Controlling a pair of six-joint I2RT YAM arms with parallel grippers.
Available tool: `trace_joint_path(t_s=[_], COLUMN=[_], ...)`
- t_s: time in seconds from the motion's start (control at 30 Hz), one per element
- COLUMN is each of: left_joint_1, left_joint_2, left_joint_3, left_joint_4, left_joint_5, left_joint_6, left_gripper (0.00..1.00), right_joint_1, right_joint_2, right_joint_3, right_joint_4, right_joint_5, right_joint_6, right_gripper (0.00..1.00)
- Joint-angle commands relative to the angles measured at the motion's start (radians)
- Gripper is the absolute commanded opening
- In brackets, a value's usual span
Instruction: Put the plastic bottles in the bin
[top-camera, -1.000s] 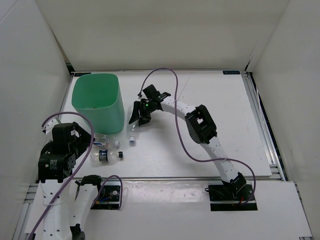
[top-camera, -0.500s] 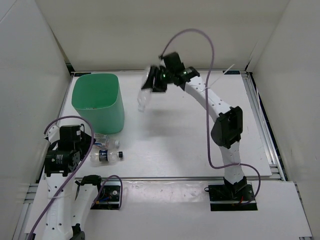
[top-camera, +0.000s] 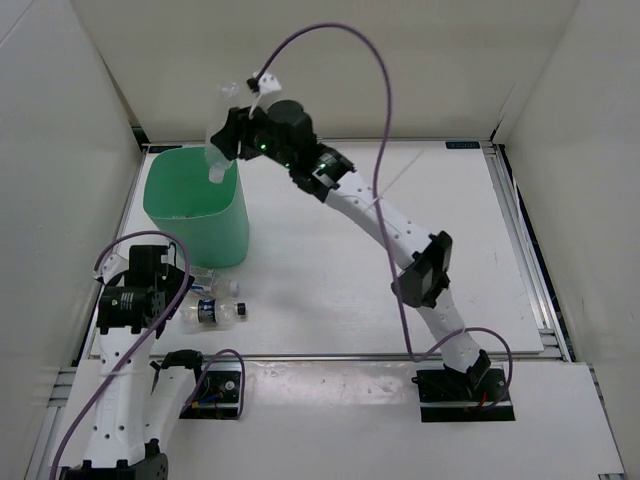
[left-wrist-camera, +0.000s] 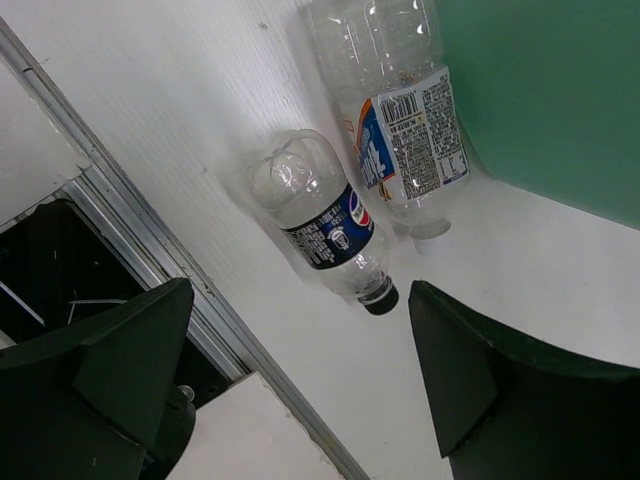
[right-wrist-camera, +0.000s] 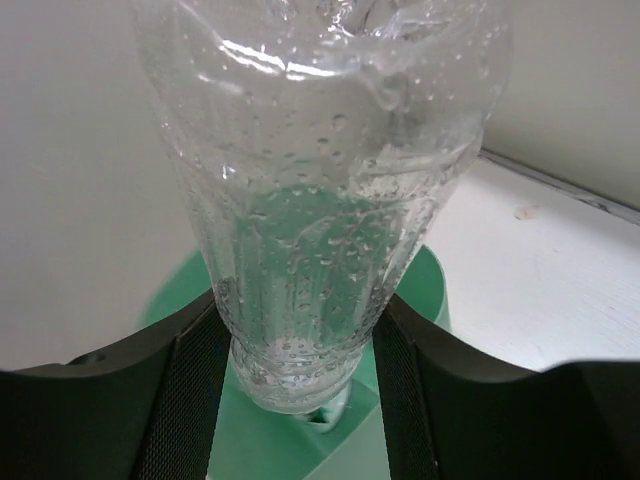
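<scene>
My right gripper (top-camera: 240, 135) is shut on a clear plain plastic bottle (top-camera: 221, 140) and holds it above the far rim of the mint-green bin (top-camera: 196, 205). In the right wrist view the bottle (right-wrist-camera: 320, 190) fills the frame between the fingers (right-wrist-camera: 185, 400), with the bin (right-wrist-camera: 280, 440) below. Two more bottles lie on the table at the bin's near side: one dark-blue-labelled with a black cap (left-wrist-camera: 320, 215) and one white-and-blue-labelled (left-wrist-camera: 400, 110). They also show in the top view (top-camera: 212, 311). My left gripper (top-camera: 150, 290) is open and empty just above them.
White walls enclose the table on the left, back and right. A metal rail (left-wrist-camera: 150, 240) runs along the table's near edge beside the bottles. Purple cables loop over both arms.
My right arm has swung left and risen, carrying the clear bottle from the table's middle to above the bin. My left gripper has shifted slightly near the two lying bottles.
</scene>
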Motion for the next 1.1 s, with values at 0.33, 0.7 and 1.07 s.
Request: trace_joint_path(t_s=[0.33, 0.7, 1.07], left_joint_1=[0.004, 0.004, 0.033], left_joint_2=[0.046, -0.023, 0.048], left_joint_3=[-0.139, -0.390, -0.533], left_joint_4=[0.056, 0.248, 0.436], left_joint_5=[0.065, 0.093, 0.116], left_joint_6=[-0.157, -0.333, -0.352], left_gripper=[1.00, 1.00, 0.79], right_joint_1=[0.065, 0.083, 0.083], right_joint_2=[-0.242, -0.430, -0.528], right_joint_3=[-0.234, -0.395, -0.475], right_joint_4=[0.007, -0.229, -0.312], right_joint_5=[0.277, 0.203, 0.203], right_joint_6=[-0.275, -0.243, -0.253], right_gripper=[1.00, 1.00, 1.00])
